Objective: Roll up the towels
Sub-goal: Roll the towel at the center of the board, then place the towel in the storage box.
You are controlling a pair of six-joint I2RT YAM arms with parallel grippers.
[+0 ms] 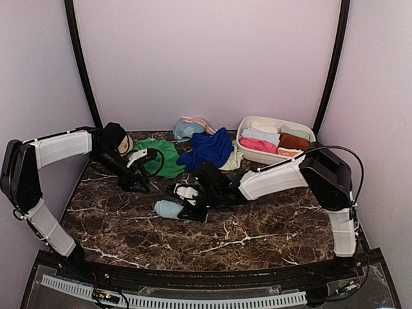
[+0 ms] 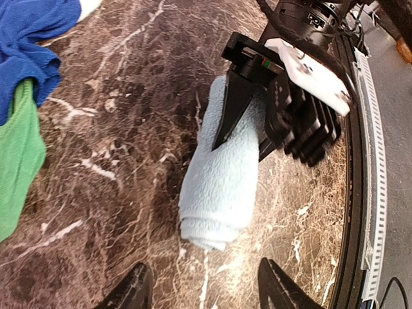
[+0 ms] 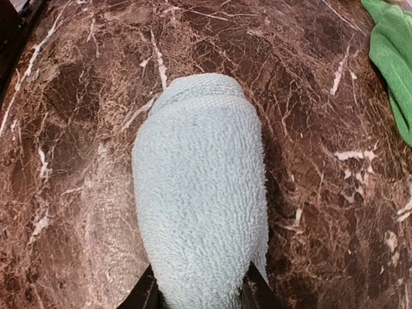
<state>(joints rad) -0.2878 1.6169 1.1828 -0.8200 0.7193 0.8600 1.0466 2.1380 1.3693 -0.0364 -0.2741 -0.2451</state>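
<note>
A light blue towel (image 1: 168,208) lies rolled up on the marble table, left of centre. My right gripper (image 1: 190,209) is shut on the right end of this roll (image 3: 199,180), one finger pressed into each side (image 3: 201,270). In the left wrist view the roll (image 2: 219,187) points toward my left gripper (image 2: 203,270), which stands open just short of its free end with only bare table between the fingers. The right gripper (image 2: 248,122) straddles the far end. Loose green (image 1: 164,156) and royal blue (image 1: 207,149) towels lie in a heap behind.
A white oval basin (image 1: 248,122) at the back right holds rolled pink (image 1: 257,145), white (image 1: 261,135) and rust (image 1: 293,141) towels. A pale towel (image 1: 234,158) lies beside the blue one, another bundle (image 1: 190,127) sits by the back wall, and a tan disc (image 1: 125,144) is behind the left arm.
</note>
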